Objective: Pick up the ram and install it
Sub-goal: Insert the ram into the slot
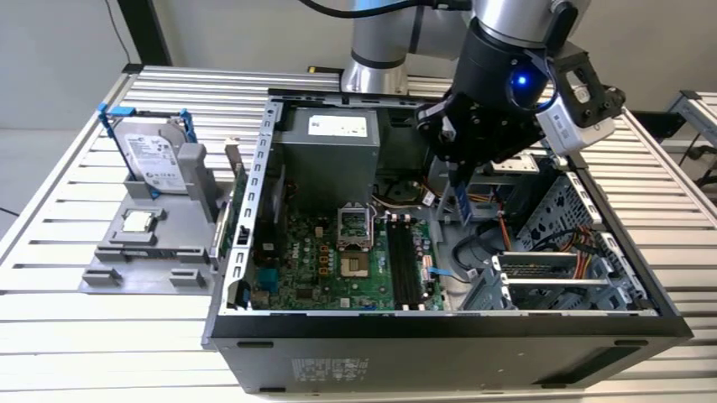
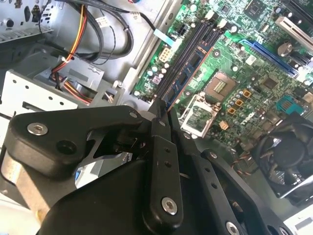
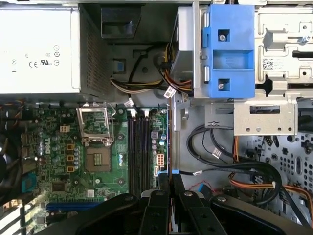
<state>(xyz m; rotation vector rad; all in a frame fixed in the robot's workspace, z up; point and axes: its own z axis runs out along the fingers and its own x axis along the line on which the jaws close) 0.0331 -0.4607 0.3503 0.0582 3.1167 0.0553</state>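
Black end effector is pressed together on the ram, pinching the thin stick by its upper edge so that it hangs on edge inside the open computer case. By the look of it, pickup is done and the carry toward seating is the step in hand. The memory slots lie below the end effector and just to one side. The stick looks parallel to them but not yet over one, so seating calls for a small sideways shift and a square, straight descent. On the end effector's other side, the drive cage wall and loose cables crowd close. Room looks freer over the motherboard.
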